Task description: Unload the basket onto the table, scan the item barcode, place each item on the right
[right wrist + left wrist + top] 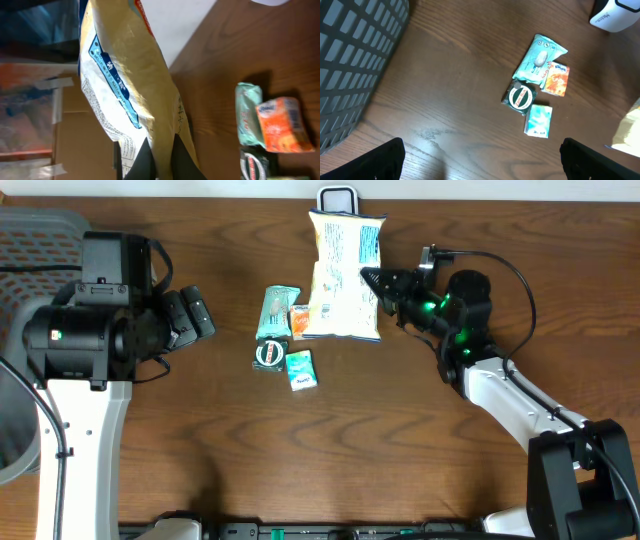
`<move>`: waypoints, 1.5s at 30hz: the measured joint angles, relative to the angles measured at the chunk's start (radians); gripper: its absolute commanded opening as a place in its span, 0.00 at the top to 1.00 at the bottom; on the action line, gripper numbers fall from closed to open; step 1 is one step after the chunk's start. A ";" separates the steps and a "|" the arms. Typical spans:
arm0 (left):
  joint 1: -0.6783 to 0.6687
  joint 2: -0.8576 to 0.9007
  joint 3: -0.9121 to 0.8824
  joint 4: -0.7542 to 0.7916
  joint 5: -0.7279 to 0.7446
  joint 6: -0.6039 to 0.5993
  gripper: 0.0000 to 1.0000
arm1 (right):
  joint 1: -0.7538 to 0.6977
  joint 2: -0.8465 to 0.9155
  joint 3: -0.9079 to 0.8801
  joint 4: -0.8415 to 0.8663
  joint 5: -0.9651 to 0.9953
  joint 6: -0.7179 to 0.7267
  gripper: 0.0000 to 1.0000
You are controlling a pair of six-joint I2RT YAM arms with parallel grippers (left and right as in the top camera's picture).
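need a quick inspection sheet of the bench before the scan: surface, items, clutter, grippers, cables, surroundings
surface: brown wooden table, no spills seen
job's things: snack bag at the far middle, its top edge near the scanner; barcode not readable from here
clutter: teal pack, orange packet, round tin and small teal-and-white packet, clustered left of the bag
grippers: left gripper open and empty, over bare wood; right gripper shut on the bag's right edge
cables: black cable loops off the right arm's wrist, away from the items
surroundings: grey slatted basket at the table's left edge
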 measured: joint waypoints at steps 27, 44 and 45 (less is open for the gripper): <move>0.000 0.000 0.000 0.000 0.000 0.000 0.02 | -0.051 0.000 0.306 -0.948 0.380 -0.780 0.99; 0.000 0.000 0.000 0.000 0.000 0.000 0.02 | 0.116 0.114 0.458 -1.265 1.147 -1.109 0.99; 0.000 0.000 0.000 0.000 0.000 0.000 0.02 | 0.129 0.136 0.456 -1.265 1.160 -1.111 0.99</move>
